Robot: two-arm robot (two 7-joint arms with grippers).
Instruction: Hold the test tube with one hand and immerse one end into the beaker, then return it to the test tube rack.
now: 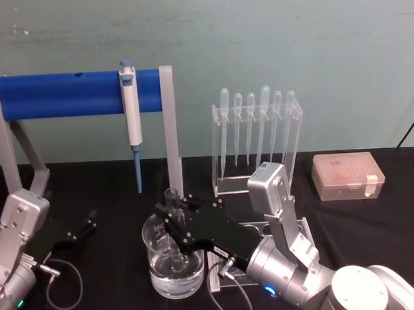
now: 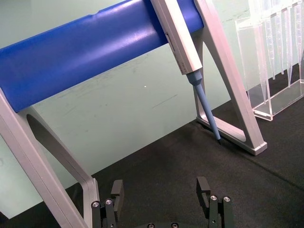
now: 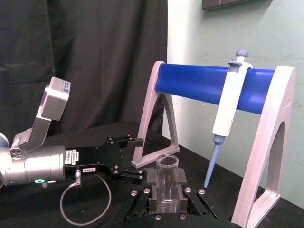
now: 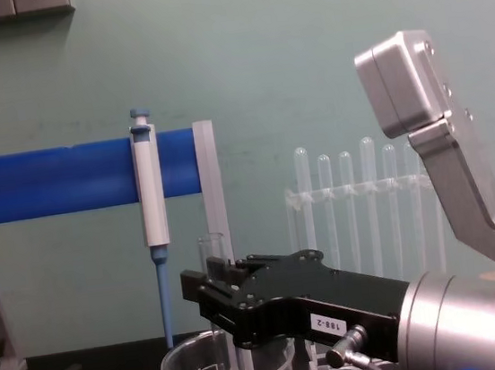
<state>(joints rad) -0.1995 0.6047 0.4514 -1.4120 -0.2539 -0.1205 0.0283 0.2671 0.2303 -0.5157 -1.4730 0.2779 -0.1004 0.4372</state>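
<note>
At the far left, the left gripper (image 1: 83, 226) is seen resting low over the black table (image 1: 112, 193), its fingers (image 2: 203, 186) spread apart with nothing between them. Behind it, a blue bar (image 1: 60, 95) is carried on grey legs, and a blue-and-white pipettor (image 1: 131, 120) is hung from it. Near the middle, the beaker (image 1: 155, 267) is set on the table with clear liquid in its bottom. The test tube (image 1: 172, 198) is held upright and clamped between the fingers of the right gripper (image 1: 174, 224), with its lower end lowered inside the beaker and its open rim kept above the fingers. Further back and to the right, a clear rack of pipettes (image 1: 258, 135) is stood, and a pale orange box (image 1: 347, 176) is placed at the far right.
</note>
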